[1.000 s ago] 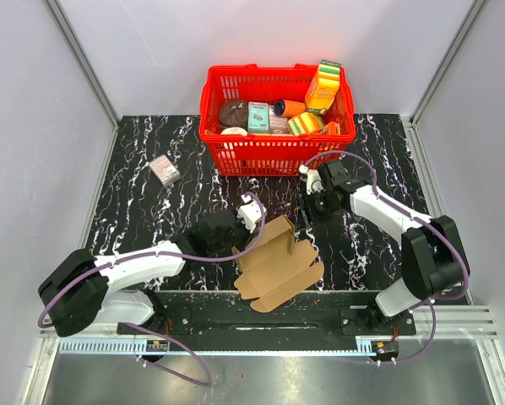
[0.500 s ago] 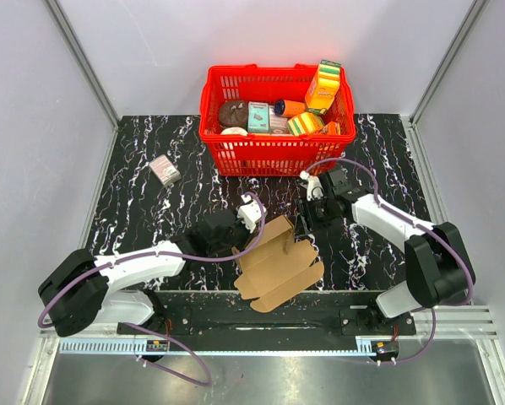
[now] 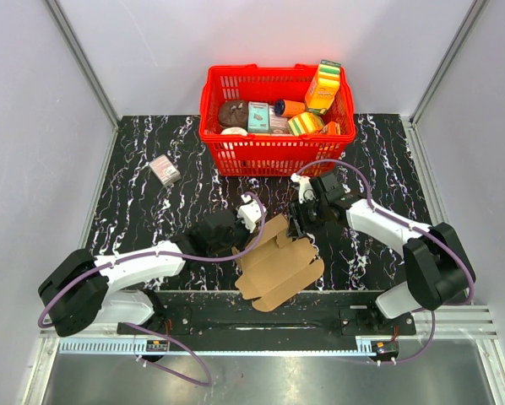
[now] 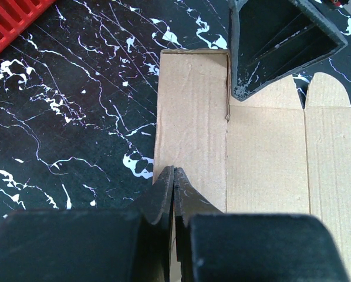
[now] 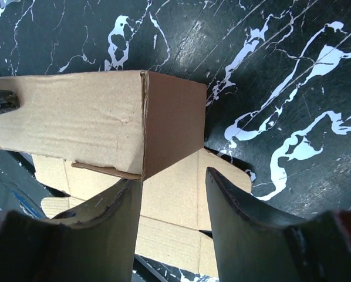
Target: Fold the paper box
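The left arm (image 3: 138,266) lies low across the lower left of the top view. Its shoulder is at the lower left and its white link reaches right to a dark wrist near the centre. The left jaws are pressed together, their black fingers (image 4: 161,197) pinching an edge of the paper box (image 4: 263,176).

The right arm (image 3: 379,221) bends up from its base at the lower right. Its forearm slants up-left and the wrist tips down toward the centre. The right jaws stand partly apart, their dark fingers (image 5: 246,223) straddling a raised corner of the box.
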